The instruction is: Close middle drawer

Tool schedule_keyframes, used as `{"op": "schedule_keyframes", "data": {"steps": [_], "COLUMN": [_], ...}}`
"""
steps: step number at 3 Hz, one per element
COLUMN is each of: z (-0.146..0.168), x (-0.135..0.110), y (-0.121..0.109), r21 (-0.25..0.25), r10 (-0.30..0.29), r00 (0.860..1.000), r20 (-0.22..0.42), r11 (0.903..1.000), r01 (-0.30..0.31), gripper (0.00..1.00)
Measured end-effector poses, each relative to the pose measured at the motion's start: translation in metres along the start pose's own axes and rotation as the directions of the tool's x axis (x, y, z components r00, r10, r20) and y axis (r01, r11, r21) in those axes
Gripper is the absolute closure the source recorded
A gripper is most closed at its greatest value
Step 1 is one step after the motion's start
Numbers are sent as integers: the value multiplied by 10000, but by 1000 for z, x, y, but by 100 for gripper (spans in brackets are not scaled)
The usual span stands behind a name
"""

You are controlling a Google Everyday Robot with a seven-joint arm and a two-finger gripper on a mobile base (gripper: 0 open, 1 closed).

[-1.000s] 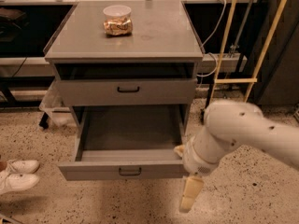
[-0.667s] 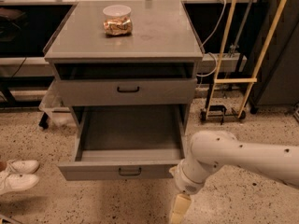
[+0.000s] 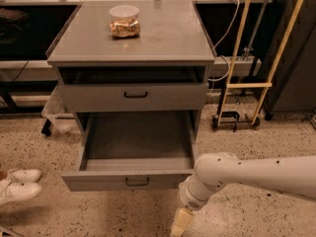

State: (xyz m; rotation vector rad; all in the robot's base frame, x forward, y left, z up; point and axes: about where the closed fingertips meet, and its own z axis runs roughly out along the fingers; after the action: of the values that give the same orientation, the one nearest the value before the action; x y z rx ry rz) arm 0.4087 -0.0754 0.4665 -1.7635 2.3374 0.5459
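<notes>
Floor (image 3: 98, 212): pincer (image 3: 180, 222) near open middle drawer (image 3: 98, 180).

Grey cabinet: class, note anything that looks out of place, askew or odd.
The middle drawer stands pulled far out and looks empty, while the drawer above sits well back. The end effector hangs low, just below the open drawer's right front corner.

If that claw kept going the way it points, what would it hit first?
Most likely the speckled floor: the claw hangs pointing down, slightly left, just in front of the open middle drawer's right end, with nothing seen beneath it. Depth is hard to judge.
</notes>
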Motion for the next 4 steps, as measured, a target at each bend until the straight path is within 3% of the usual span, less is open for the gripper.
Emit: {"op": "schedule_keyframes", "data": {"steps": [1, 2, 3, 4], "z": [-2, 20, 58, 71], "x": [1, 10, 10, 3], "y": [2, -17, -62, -109], "r21": [-57, -180, -242, 506], "r10": [-73, 315, 558, 996], "r00": [10000, 9995, 9983, 9943], "r20": [-48, 59, 176, 381], "r11": [10000, 9993, 9982, 9936], "r01": [72, -313, -553, -1014], "gripper": [0, 0, 0, 0]}}
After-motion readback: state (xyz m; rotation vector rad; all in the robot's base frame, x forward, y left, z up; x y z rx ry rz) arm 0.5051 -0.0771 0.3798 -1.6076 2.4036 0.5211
